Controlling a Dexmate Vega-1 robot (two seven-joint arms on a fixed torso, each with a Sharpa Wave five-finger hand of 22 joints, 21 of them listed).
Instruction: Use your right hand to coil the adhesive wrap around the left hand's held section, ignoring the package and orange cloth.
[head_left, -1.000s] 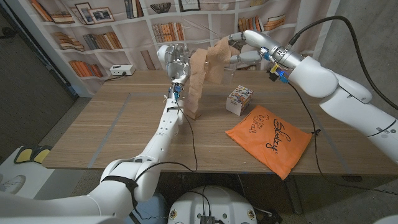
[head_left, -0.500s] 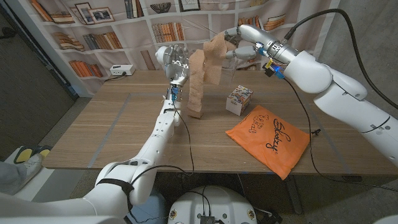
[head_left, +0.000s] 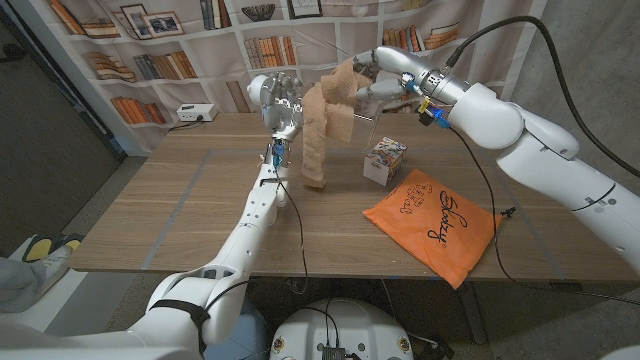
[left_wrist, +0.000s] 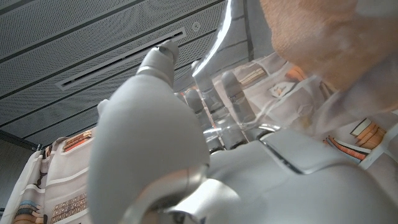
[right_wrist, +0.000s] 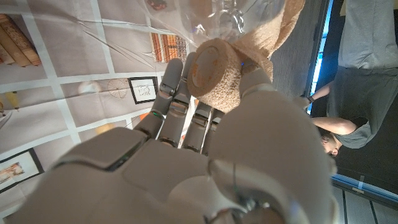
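The left hand (head_left: 277, 103) was raised above the tabletop (head_left: 200, 215), its fingers part open beside the upper part of the tan wrap (head_left: 318, 140), whose loose tail hung down to touch the wood. The right hand (head_left: 378, 72) was up beside it, fingers clamped on the roll (right_wrist: 214, 73), with a band of wrap stretched across toward the left hand. Some bunching in the wrap suggested at least part of a turn was laid, though how many I cannot tell; more passes looked to be left. The box (head_left: 384, 160) and orange cloth (head_left: 433, 224) lay untouched on the tabletop.
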